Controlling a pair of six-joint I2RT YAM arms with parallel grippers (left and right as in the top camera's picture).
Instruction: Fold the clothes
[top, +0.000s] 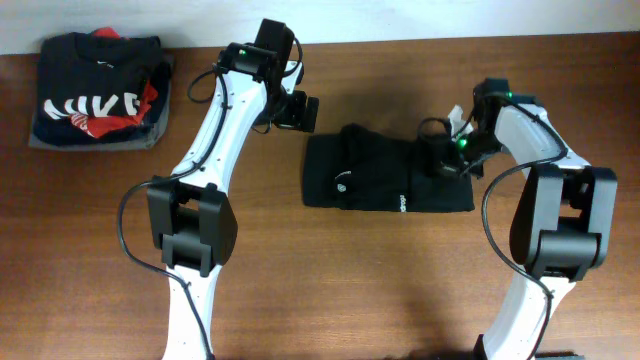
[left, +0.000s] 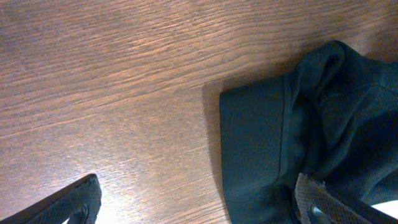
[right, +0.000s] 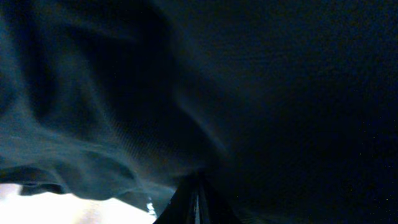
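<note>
Only overhead shows the clothes (top: 385, 182) whole; right gripper (right: 194, 186) pinches them close-up.

Your black shirt (top: 385, 185) lies folded into a wide, flat rectangle mid-way across the table (top: 300, 290), small white logo facing up.

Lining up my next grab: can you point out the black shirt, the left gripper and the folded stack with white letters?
black shirt (top: 385, 182), overhead view, middle of its fabric
left gripper (top: 300, 115), overhead view, midway between its fingertips
folded stack (top: 90, 104), overhead view, white letters on the top garment
</note>
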